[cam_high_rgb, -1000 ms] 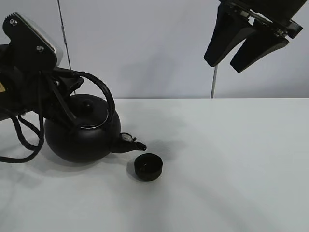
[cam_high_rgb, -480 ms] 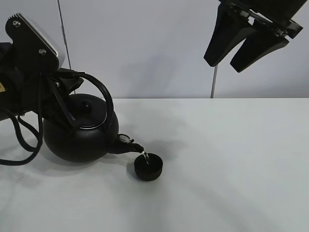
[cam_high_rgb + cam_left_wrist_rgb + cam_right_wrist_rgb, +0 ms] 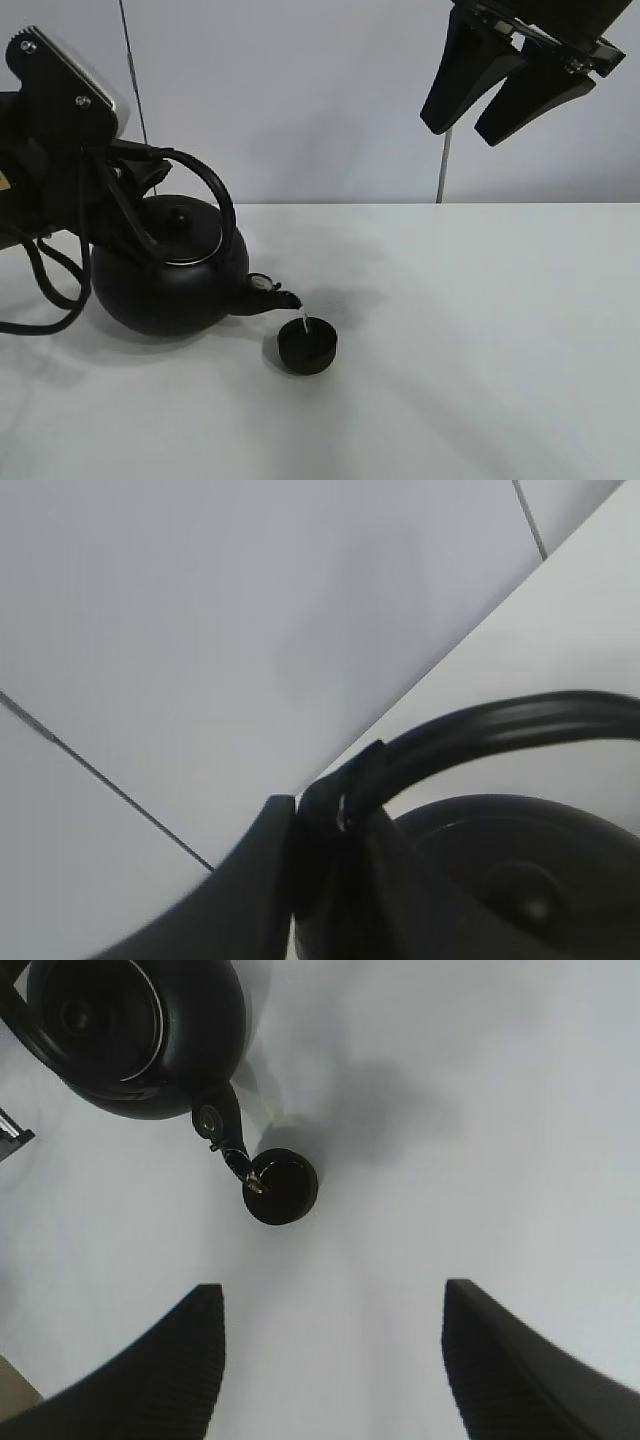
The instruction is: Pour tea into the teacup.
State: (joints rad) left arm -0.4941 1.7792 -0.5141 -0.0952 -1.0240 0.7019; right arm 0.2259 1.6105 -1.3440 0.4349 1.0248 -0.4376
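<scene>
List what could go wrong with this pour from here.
1. The teacup is small and low, and a thin stream already falls into it from the kettle spout; it could overflow quickly onto the table.
2. The spout tip sits over the cup's near rim, so a slight shift may send tea outside.
3. The left gripper holds only the arched handle; the kettle could swing.
</scene>
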